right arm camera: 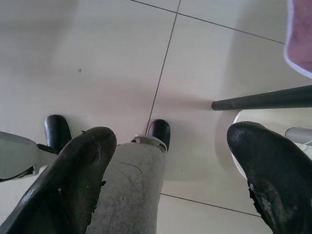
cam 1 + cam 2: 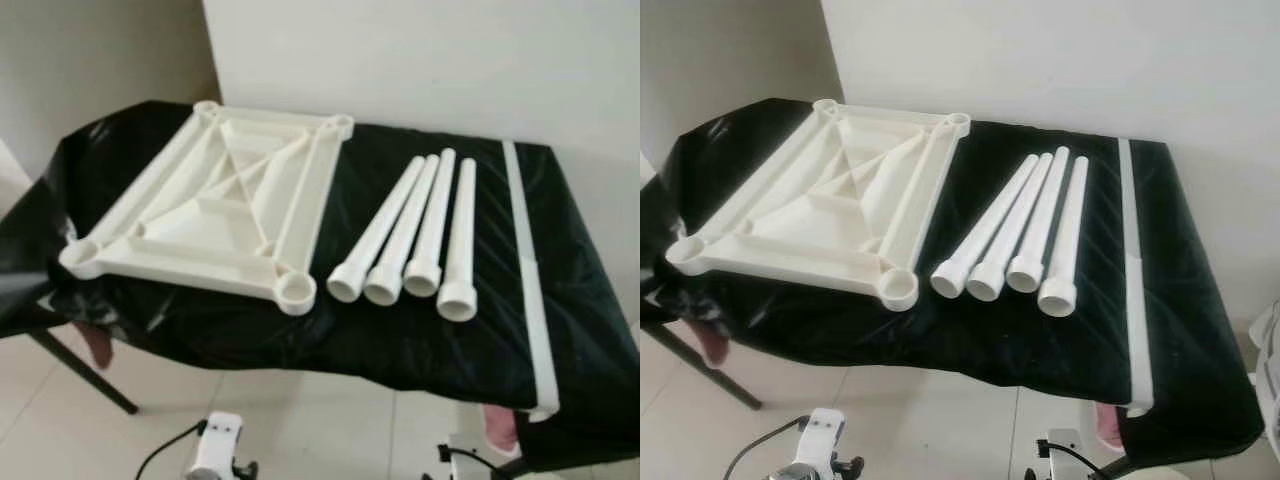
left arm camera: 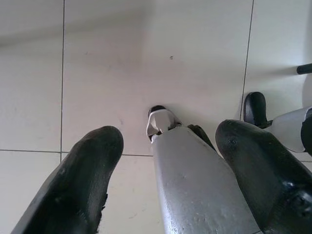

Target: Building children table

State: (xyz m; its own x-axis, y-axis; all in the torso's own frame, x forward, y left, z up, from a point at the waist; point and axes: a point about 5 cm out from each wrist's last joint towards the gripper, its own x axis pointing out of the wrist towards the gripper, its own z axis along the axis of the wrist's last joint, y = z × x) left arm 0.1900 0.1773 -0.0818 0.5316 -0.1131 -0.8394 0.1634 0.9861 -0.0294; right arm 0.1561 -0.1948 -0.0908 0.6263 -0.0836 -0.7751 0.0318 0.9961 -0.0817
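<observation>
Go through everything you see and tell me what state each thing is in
Tabletop frame: upside down on the black-covered table, all four corner sockets empty.
Four legs: lying side by side beside the frame, none fitted.
Left gripper: open, hanging over the floor.
Right gripper: open, hanging over the floor.

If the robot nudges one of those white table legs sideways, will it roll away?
Probably somewhat. The white legs are round tubes lying flat on the slick-looking black cover, so one may roll. Each tapers from a wider end, so it would likely curve. They look stiff, probably light.
</observation>
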